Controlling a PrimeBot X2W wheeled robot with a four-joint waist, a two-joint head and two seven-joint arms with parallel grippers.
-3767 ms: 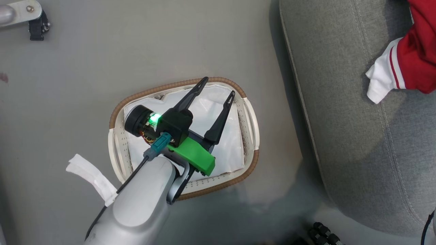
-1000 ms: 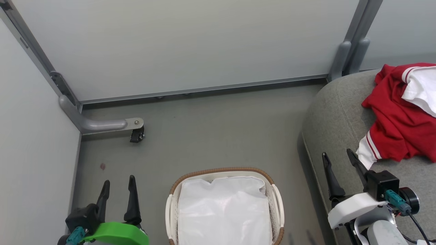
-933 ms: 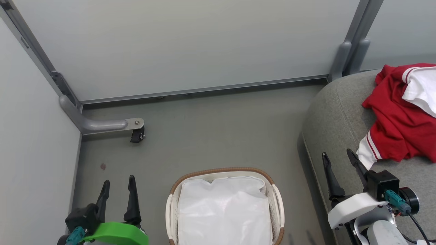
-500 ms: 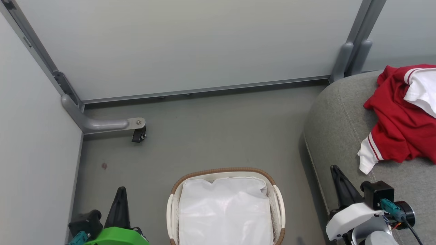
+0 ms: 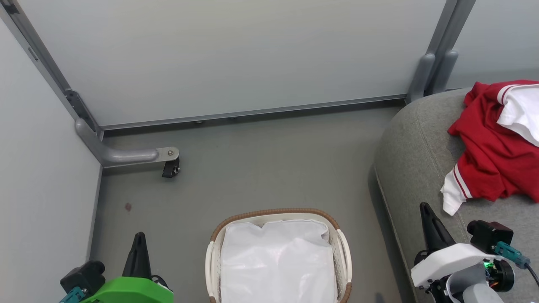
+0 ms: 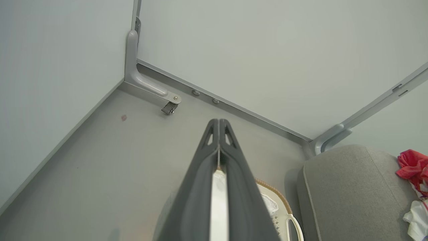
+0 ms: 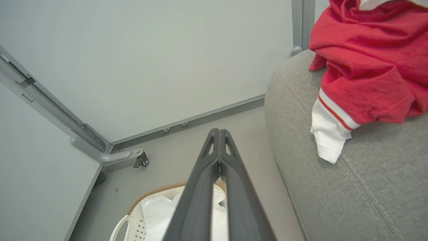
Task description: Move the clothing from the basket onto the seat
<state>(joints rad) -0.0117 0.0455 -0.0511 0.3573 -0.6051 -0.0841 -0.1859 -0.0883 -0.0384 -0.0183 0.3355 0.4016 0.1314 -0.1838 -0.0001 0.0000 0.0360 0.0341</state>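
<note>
Both grippers now sit lower in the head view than a second ago, and each has gone from two spread fingers to a single dark wedge. The left gripper rises from the bottom left edge above its green mount, over bare floor just left of the basket. Its own wrist view shows the left gripper's fingers pressed together at the tips with nothing between them. The right gripper stands at the lower right, over the front edge of the seat. The right wrist view shows its fingers likewise shut at the tips and empty.

Nearly four seconds ago the head camera looked straight down on the basket with the left arm reaching over it. The camera now looks forward at the grey wall panel and a caster bracket in the corner.

The basket stands on the floor between the two grippers, holding the white liner, with no red fabric in the part that can be seen. The clothing lies crumpled on the seat, placed as it was a second ago, one striped white cuff hanging toward the front edge near the right gripper but clear of it. The right wrist view shows the same red heap resting on the grey upholstery.
</note>
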